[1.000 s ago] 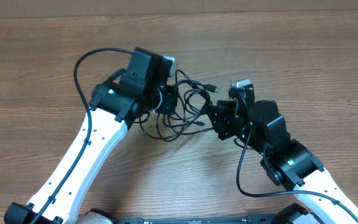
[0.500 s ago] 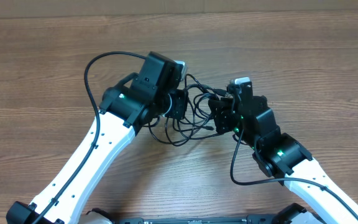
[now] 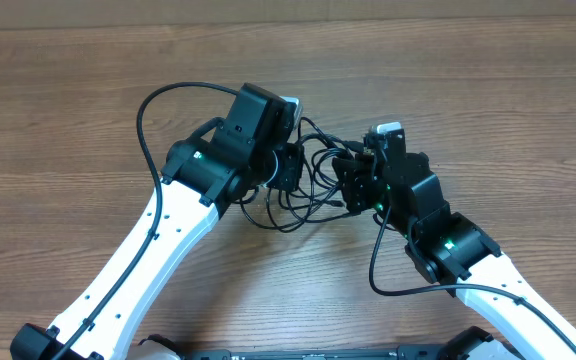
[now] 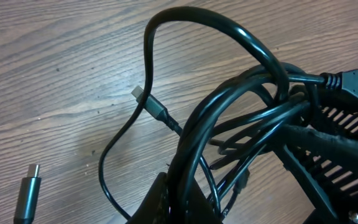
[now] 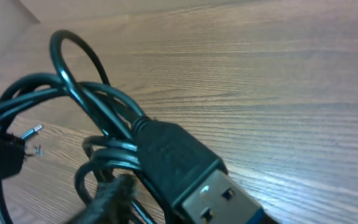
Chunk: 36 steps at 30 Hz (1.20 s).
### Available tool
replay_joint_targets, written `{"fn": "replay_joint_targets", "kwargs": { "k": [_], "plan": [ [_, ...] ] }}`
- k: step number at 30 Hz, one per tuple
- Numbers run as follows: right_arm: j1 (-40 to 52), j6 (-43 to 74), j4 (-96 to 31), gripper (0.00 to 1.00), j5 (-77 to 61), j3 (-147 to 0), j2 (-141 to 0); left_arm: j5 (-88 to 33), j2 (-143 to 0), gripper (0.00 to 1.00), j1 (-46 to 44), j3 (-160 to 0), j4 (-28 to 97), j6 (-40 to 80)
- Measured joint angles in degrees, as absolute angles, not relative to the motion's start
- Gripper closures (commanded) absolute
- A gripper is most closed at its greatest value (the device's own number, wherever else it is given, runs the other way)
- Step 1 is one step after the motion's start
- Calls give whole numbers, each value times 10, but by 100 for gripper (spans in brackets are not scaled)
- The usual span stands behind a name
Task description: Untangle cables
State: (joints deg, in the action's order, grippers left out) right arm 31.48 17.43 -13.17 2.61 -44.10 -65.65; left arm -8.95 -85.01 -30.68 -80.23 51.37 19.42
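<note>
- While I watched from overhead, the cables (image 3: 313, 175) hung bunched above the wooden surface (image 3: 488, 90), just off centre toward 12 o'clock, between the two arms.
- The left arm (image 3: 158, 240) reached in from 7 o'clock. The left jaws were pressed together, pinching strands at the bundle's 9 o'clock side.
- The right arm (image 3: 468, 270) came from 5 o'clock. The right jaws sat in the tangle's 3 o'clock side, and I could not tell whether they were spread or gripping.
- On the left wrist camera, a small plug (image 4: 151, 107) stuck out at 9 o'clock of the loops. A second plug (image 4: 27, 196) hung above the wood at 8 o'clock.
- On the right wrist camera, a wide USB plug (image 5: 191, 174) filled the 6 o'clock edge.
</note>
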Motion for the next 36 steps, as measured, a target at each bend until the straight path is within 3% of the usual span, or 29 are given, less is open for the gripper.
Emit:
{"fn": "replay_joint_targets", "kwargs": {
  "k": [4, 6, 10, 12, 26, 36],
  "plan": [
    [315, 176, -128, 53, 29, -441, -656, -78, -850, 96, -307, -802, 514, 197],
    [315, 176, -125, 68, 29, -441, -656, -76, -850, 96, -307, -802, 514, 198],
    [315, 177, -124, 89, 29, -441, -656, -73, -850, 96, -307, -802, 514, 198],
    [315, 176, -125, 93, 30, -441, -656, -72, -850, 96, -307, -802, 513, 199],
    [315, 175, -122, 96, 21, -441, -656, -70, -850, 96, -307, -802, 514, 209],
    [310, 207, -66, 96, -134, -441, -656, 6, -852, 96, -306, -802, 514, 209]
  ]
}}
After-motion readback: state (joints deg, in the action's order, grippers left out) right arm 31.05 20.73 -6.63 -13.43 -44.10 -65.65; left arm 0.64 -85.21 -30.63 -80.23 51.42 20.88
